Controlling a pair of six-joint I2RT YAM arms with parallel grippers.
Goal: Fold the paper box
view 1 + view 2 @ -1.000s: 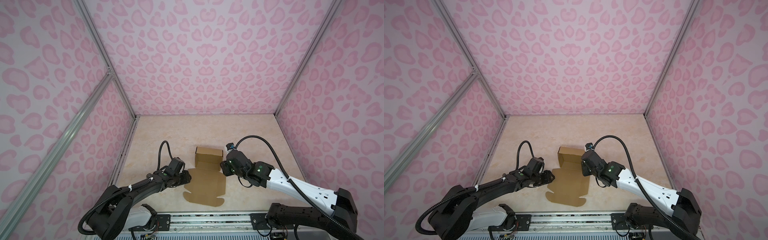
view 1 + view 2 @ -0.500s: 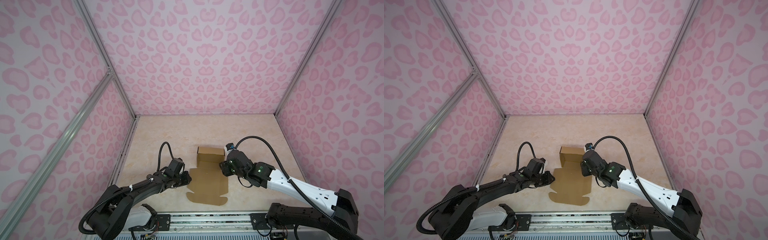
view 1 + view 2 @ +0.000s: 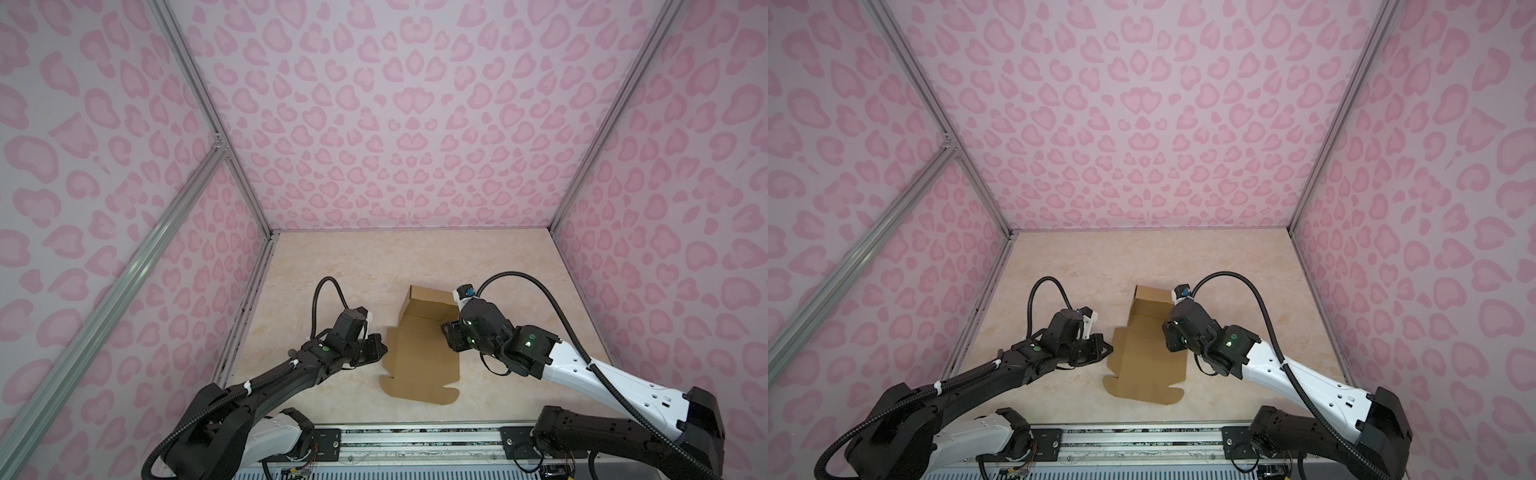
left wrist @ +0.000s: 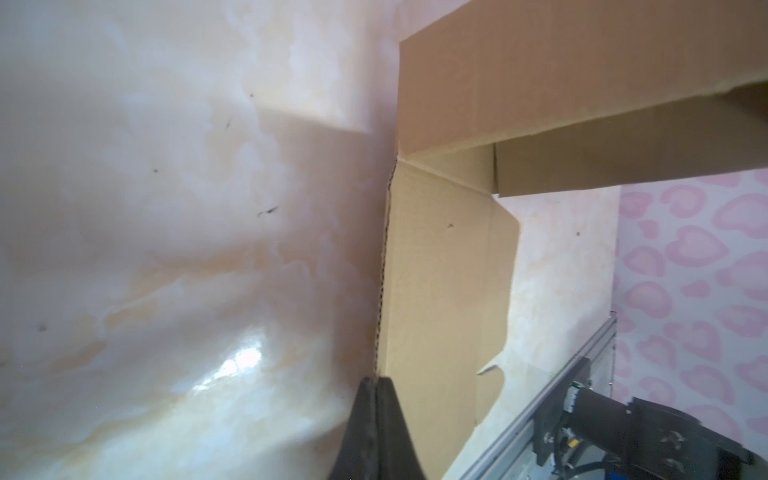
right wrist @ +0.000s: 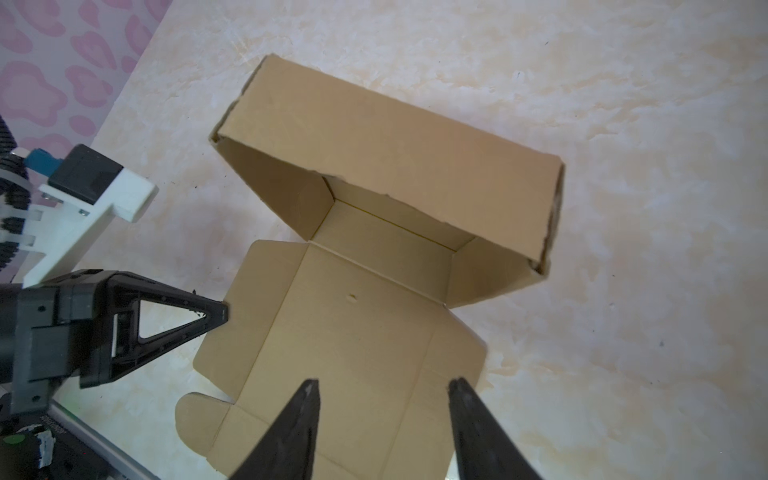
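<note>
Brown cardboard box (image 3: pixel 419 357), partly folded, on the counter (image 3: pixel 353 266); left gripper (image 4: pixel 376 386) jaws pinch its side flap edge, right gripper (image 5: pixel 382 399) jaws spread above it.

You get bright, even light with soft shadows; white glare marks the table (image 4: pixel 232 361) in the left wrist view.
</note>
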